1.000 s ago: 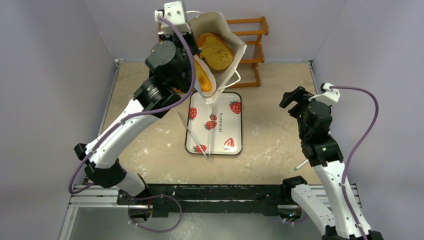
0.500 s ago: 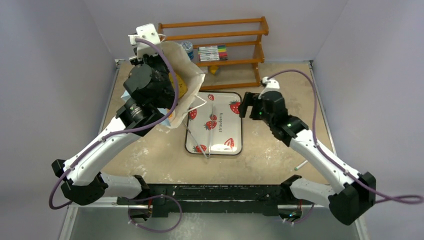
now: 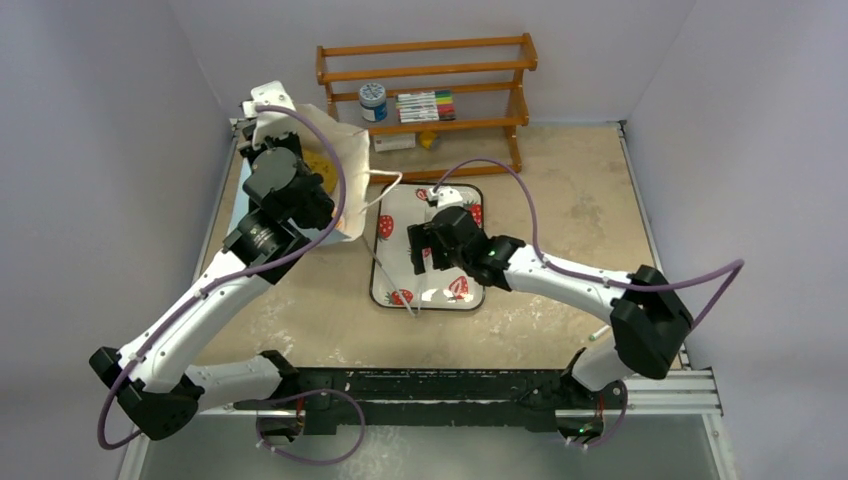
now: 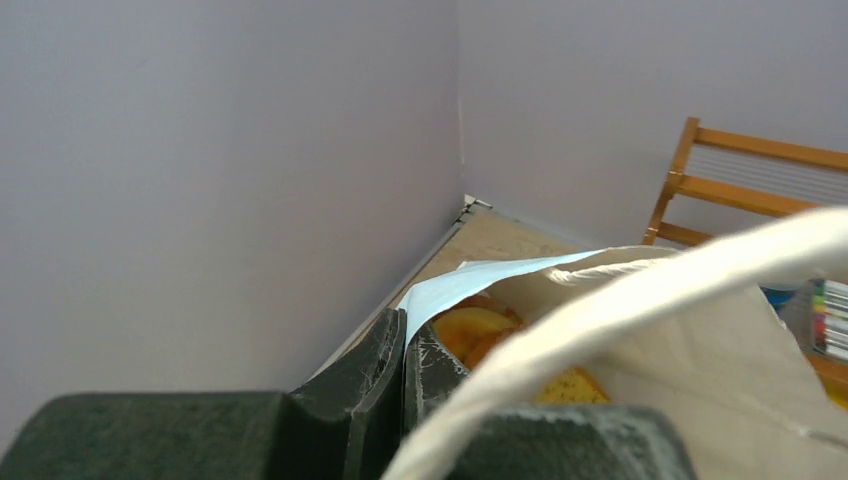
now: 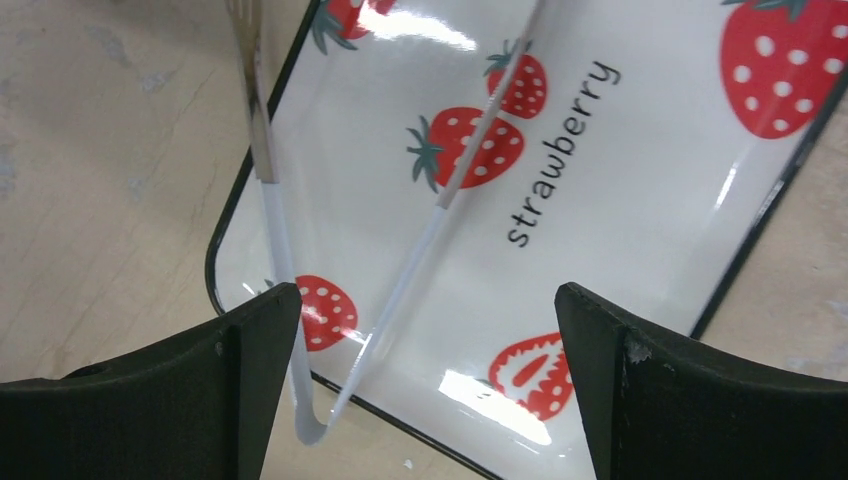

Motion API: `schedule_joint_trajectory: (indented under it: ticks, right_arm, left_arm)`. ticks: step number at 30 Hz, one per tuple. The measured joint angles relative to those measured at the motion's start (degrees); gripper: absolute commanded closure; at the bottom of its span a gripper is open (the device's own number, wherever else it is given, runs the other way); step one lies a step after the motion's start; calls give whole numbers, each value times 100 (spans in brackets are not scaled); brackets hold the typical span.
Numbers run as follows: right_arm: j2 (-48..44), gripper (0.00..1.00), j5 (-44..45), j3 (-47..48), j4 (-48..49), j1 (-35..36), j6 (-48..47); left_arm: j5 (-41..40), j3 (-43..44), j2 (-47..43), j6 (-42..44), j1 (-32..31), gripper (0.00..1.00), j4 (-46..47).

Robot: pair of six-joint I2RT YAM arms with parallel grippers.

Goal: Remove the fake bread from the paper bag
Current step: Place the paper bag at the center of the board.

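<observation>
Beige table [image 3: 560,300], lilac walls [image 3: 100,150]. At the table's far left corner the left gripper [image 4: 404,345] is clamped on the rim of the paper bag [image 3: 352,165], holding its mouth open. The bread [image 4: 478,330] lies inside. The right gripper [image 5: 425,300] hangs wide open and empty over tongs [image 5: 273,215] at the near left corner of the tray [image 5: 760,240], probably to grasp them.

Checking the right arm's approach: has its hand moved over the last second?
Yes. The right hand swung left, from well right of the tray to above it.
</observation>
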Motion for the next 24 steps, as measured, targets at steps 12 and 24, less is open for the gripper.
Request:
schedule_joint_trajectory:
  ticks: [12, 24]
  right_arm:
    - [737, 0, 59, 391, 271, 527, -24]
    - [1460, 0, 284, 682, 286, 870, -26]
  left_arm:
    - [533, -767, -387, -723, 992, 100, -584]
    - [1416, -1429, -428, -1314, 1615, 100, -896]
